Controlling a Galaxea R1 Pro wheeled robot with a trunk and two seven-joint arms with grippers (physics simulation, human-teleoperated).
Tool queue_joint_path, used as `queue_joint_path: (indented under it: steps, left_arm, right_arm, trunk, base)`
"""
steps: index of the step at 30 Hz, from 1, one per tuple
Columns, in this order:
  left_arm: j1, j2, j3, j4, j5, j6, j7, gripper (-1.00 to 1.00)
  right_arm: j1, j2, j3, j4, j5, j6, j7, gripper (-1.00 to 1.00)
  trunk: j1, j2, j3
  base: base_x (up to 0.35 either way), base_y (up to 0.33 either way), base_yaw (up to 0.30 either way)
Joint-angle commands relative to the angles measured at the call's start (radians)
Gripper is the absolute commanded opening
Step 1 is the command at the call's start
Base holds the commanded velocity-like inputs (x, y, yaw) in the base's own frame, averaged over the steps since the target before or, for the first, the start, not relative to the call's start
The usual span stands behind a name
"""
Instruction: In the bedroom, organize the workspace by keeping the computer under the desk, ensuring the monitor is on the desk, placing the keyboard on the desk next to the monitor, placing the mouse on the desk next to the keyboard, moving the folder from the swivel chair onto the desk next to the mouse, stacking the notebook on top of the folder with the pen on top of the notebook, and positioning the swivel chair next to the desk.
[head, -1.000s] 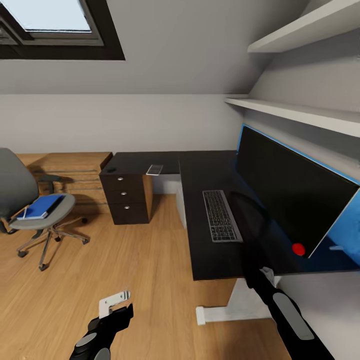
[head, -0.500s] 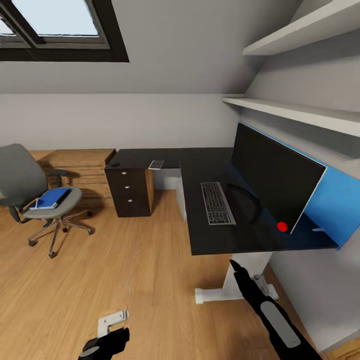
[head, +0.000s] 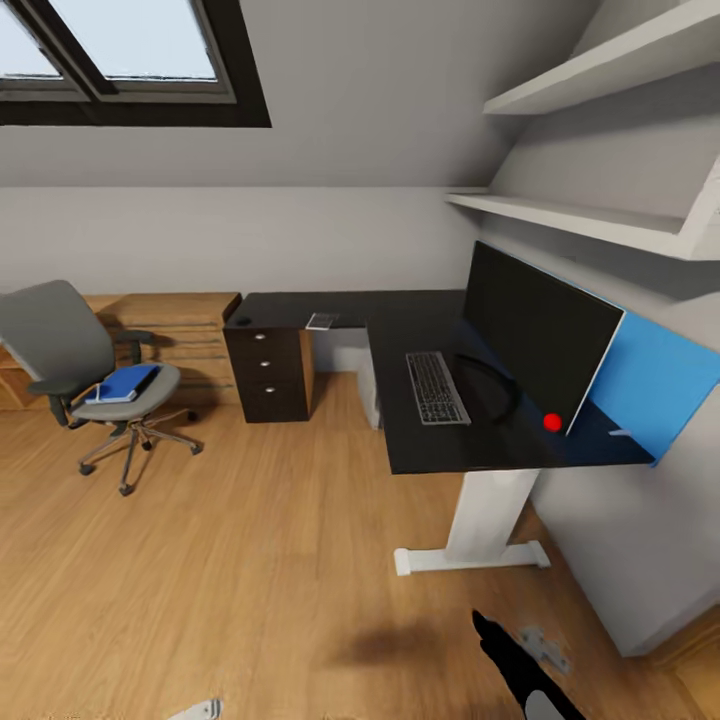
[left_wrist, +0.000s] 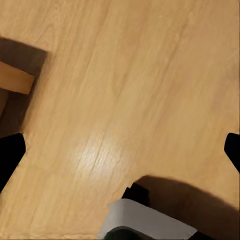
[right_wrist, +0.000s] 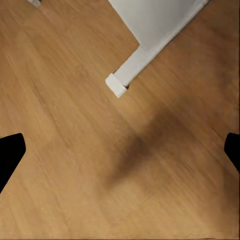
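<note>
The black-topped desk (head: 420, 455) stands at the right of the head view. On it are the monitor (head: 535, 335) and, in front of it, the keyboard (head: 437, 388). The small dark mouse (head: 243, 321) sits on the far left corner above the black drawers. The light-grey computer (head: 368, 392) is under the desk. The swivel chair (head: 60, 345) stands apart at the left with the blue folder (head: 125, 384) on its seat; a dark strip along the folder's edge may be the notebook. The pen is too small to tell. My left gripper (left_wrist: 120, 152) and right gripper (right_wrist: 120, 150) hang open over bare floor.
A flat grey square (head: 322, 321) lies on the desk near the mouse. The black drawer unit (head: 268, 375) and low wooden shelving (head: 185, 330) line the back wall. White shelves (head: 580, 225) overhang the desk. The desk's white foot (right_wrist: 142, 55) is near my right gripper.
The camera has backed away from the desk, so the whole room looks smaller. Both arms have sunk toward the picture's lower edge, and the right arm has come off the desk.
</note>
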Motion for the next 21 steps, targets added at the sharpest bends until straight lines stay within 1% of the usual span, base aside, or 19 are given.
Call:
queue_joint_path:
  steps: [1, 2, 3, 4, 5, 7, 8, 9, 10, 12, 15, 21]
  left_arm:
    - [0.000, 0.001, -0.005, 0.024, 0.004, -0.006, 0.004, 1.00]
    - [0.000, 0.001, -0.006, 0.073, 0.002, -0.024, -0.004, 1.00]
    - [0.000, 0.000, -0.008, 0.118, -0.003, -0.052, -0.020, 1.00]
    - [0.000, -0.001, -0.010, 0.138, -0.008, -0.074, -0.030, 1.00]
    - [0.000, -0.001, -0.014, 0.175, -0.024, -0.129, -0.059, 1.00]
    - [0.000, -0.001, -0.020, 0.211, -0.047, -0.192, -0.096, 1.00]
    - [0.000, 0.000, -0.023, 0.248, -0.070, -0.250, -0.135, 1.00]
    - [0.000, 0.000, -0.024, 0.265, -0.080, -0.273, -0.154, 1.00]
    - [0.000, 0.001, -0.025, 0.299, -0.094, -0.308, -0.187, 1.00]
    - [0.000, 0.000, -0.025, 0.337, -0.107, -0.339, -0.219, 1.00]
    - [0.000, -0.001, -0.026, 0.363, -0.116, -0.358, -0.240, 1.00]
    - [0.000, -0.003, -0.027, 0.397, -0.121, -0.368, -0.253, 1.00]
  right_arm:
    - [-0.001, 0.002, 0.008, 0.027, 0.002, -0.039, 0.001, 1.00]
    - [0.000, 0.017, 0.011, 0.070, 0.030, -0.106, 0.002, 1.00]
    - [0.000, 0.041, 0.016, 0.113, 0.065, -0.178, 0.002, 1.00]
    - [0.000, 0.054, 0.018, 0.136, 0.084, -0.216, 0.003, 1.00]
    - [0.000, 0.081, 0.021, 0.185, 0.123, -0.290, 0.002, 1.00]
    - [0.000, 0.104, 0.023, 0.238, 0.160, -0.358, 0.001, 1.00]
    - [0.000, 0.120, 0.024, 0.294, 0.191, -0.415, 0.000, 1.00]
    - [0.000, 0.125, 0.025, 0.318, 0.203, -0.437, 0.000, 1.00]
    - [0.000, 0.134, 0.027, 0.361, 0.222, -0.470, 0.001, 1.00]
    - [0.001, 0.142, 0.029, 0.400, 0.239, -0.501, 0.002, 1.00]
    - [0.001, 0.149, 0.030, 0.427, 0.250, -0.518, 0.003, 1.00]
    - [0.001, 0.156, 0.032, 0.446, 0.267, -0.551, 0.005, 1.00]
  trunk:
    - [0.000, -0.001, -0.001]
    - [0.000, -0.001, -0.001]
    - [0.000, -0.001, -0.001]
    - [0.000, -0.001, -0.001]
    - [0.000, -0.001, -0.001]
    - [0.000, -0.001, -0.001]
    - [0.000, -0.001, -0.001]
    - [0.000, -0.001, -0.001]
    - [0.000, -0.001, -0.001]
    - [0.000, -0.001, -0.001]
    - [0.000, -0.001, -0.001]
    - [0.000, -0.001, -0.001]
  base:
    - [-0.199, 0.261, 0.000]
    - [-0.171, 0.280, 0.000]
    - [-0.150, 0.292, 0.000]
    - [-0.142, 0.296, 0.000]
    - [-0.130, 0.302, 0.000]
    - [-0.124, 0.306, 0.000]
    - [-0.116, 0.309, 0.000]
    - [-0.113, 0.311, 0.000]
    - [-0.108, 0.313, 0.000]
    - [-0.105, 0.314, 0.000]
    - [-0.100, 0.315, 0.000]
    - [-0.098, 0.316, 0.000]
